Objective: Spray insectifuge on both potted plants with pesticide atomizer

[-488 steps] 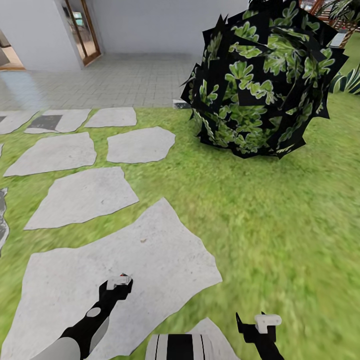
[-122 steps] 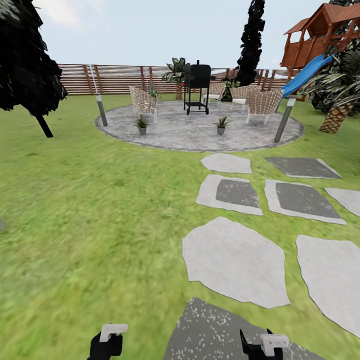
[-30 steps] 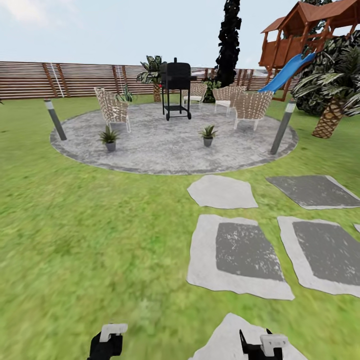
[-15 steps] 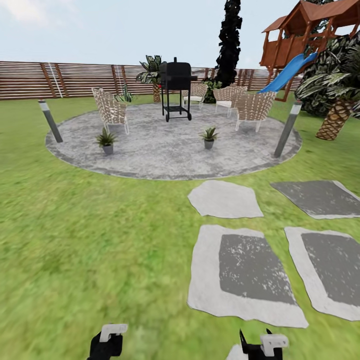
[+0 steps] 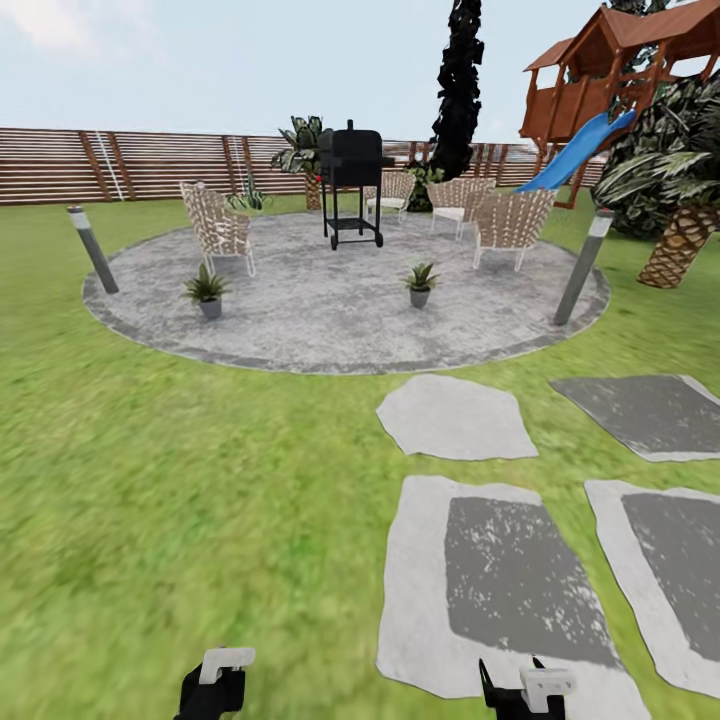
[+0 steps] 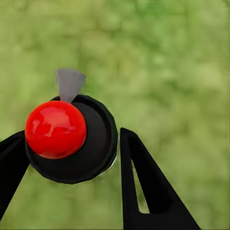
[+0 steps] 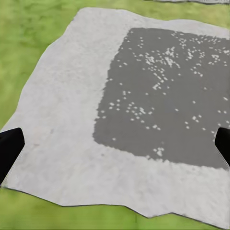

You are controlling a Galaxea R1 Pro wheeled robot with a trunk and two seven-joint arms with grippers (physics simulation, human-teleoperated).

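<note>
Two potted plants stand far ahead on the grey round patio (image 5: 340,330): one (image 5: 207,291) toward 11 o'clock, the other (image 5: 421,283) near 12. Both my hands are well short of them, low over lawn (image 5: 180,480) and stepping stone (image 7: 72,124). My left hand (image 6: 72,182) and right hand (image 7: 115,143) are spread apart, only the right one empty.

Black grill (image 5: 352,182) mid-patio w/ wicker chairs (image 5: 513,222) around, blue slide (image 5: 579,149) far right, bollard lamps (image 5: 583,266) at edges.

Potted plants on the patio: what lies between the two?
Head view: bare grey paving between the left potted plant and the right potted plant; the black grill stands farther back.
</note>
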